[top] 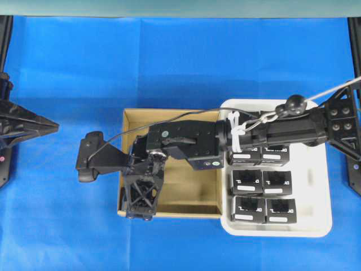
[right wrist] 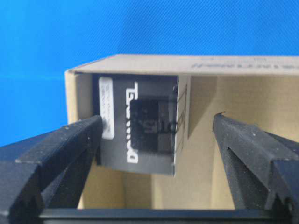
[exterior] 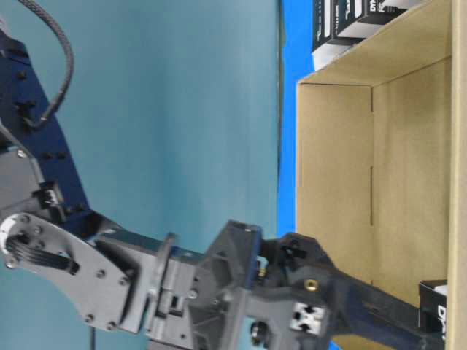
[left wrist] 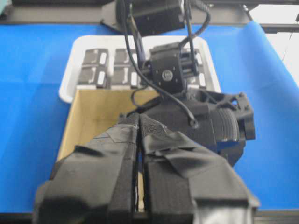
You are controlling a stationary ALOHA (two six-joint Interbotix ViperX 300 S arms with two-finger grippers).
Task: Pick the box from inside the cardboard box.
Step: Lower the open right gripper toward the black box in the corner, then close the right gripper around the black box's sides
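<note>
The black box (right wrist: 138, 140) with white lettering stands in a corner of the cardboard box (right wrist: 201, 158), seen in the right wrist view. My right gripper (right wrist: 158, 122) is open around it: the left finger is close beside its labelled side, the right finger well apart from it. From overhead the right arm reaches across the cardboard box (top: 169, 114) and its gripper (top: 141, 210) points down into the front-left corner, hiding the box. At table level one end of the box (exterior: 442, 310) shows. My left gripper (left wrist: 138, 127) is shut and empty, parked at the far left (top: 52, 125).
A white tray (top: 325, 226) holding several identical black boxes (top: 262, 195) touches the cardboard box's right side. Blue cloth (top: 67, 226) covers the table. The right arm's body and cable (top: 186, 144) span the cardboard box.
</note>
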